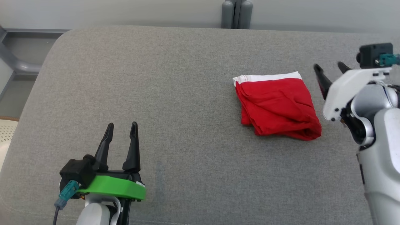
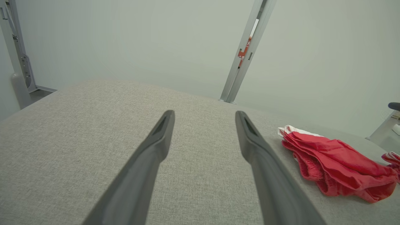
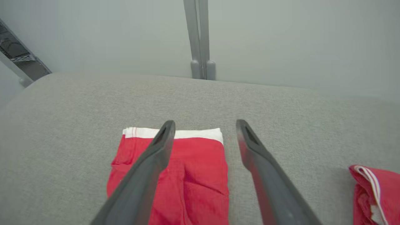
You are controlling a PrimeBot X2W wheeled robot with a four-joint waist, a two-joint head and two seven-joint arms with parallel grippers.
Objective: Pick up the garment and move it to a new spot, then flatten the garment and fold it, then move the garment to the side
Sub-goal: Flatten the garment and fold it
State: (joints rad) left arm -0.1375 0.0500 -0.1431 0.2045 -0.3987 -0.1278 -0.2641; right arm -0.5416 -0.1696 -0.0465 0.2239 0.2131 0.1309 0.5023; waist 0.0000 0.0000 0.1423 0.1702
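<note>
The folded red garment with a white waistband (image 1: 278,106) lay on the grey fabric table (image 1: 175,78), just left of the spread right tool (image 1: 330,67); the left tool (image 1: 122,124), also spread, sat well apart.

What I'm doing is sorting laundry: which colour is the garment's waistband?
White waistband, best in right wrist view.

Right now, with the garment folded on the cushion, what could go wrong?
The open right gripper hangs close beside the garment; a low move could snag the fold.
Its layers fan out at the left edge, so a one-sided grip may let it unfold.
A second garment lies to its right; pushing that way could tangle them.
</note>
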